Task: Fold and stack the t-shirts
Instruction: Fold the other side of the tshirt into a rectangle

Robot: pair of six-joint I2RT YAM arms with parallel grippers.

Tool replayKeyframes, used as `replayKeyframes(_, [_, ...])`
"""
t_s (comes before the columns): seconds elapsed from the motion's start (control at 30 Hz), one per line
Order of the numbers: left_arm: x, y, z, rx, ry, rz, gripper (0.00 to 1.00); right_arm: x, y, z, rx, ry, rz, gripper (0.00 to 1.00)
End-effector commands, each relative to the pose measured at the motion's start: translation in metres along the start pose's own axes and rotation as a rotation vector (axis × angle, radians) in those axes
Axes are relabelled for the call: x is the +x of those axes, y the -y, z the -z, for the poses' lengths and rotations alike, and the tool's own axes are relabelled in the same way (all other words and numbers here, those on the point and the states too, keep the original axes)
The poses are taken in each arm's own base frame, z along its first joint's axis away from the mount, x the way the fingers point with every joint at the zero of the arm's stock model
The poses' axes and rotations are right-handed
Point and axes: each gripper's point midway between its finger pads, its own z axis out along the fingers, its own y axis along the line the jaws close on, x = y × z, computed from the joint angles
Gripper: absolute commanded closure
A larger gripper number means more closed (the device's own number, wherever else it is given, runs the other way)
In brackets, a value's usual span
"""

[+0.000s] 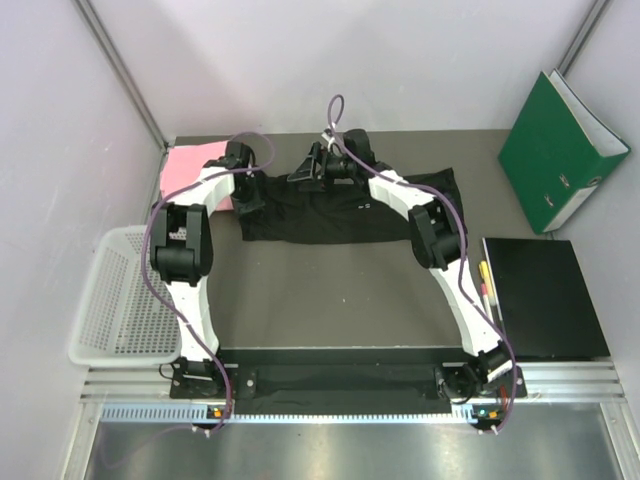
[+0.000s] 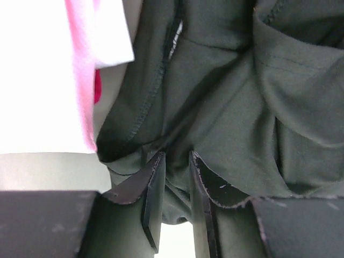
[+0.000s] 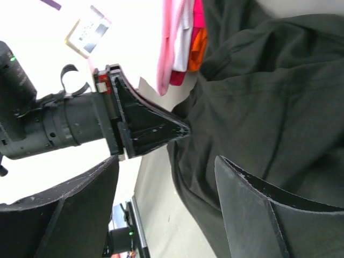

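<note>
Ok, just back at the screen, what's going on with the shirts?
The black t-shirt lies spread at the far side of the table. The left tool is part open at its cloth near the left edge; the right tool stands open over it, not yet gripping. A pink shirt lies in the far left corner.

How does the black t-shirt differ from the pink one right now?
The black t-shirt lies spread wide and rumpled across the far table; the pink t-shirt sits as a compact folded square in the far left corner. The left gripper is at the black t-shirt's edge, not yet closed on it; no gripper holds the pink t-shirt. Both lie on the table, side by side.
</note>
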Motion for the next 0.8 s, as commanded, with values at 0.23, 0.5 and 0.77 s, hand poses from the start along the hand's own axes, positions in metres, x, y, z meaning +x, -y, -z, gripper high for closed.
replayKeyframes(0.23, [-0.02,-0.021,-0.004,-0.018,0.05,0.003,0.7,-0.024,0.006,0.005,0.058,0.082,0.039,0.29])
replayKeyframes(0.5, [-0.026,-0.012,-0.012,0.048,0.052,0.015,0.7,-0.013,0.041,0.007,0.176,0.05,0.015,0.31])
replayKeyframes(0.77, [-0.031,0.002,-0.009,0.115,0.051,0.017,1.0,-0.009,0.054,0.005,0.195,0.043,-0.016,0.44])
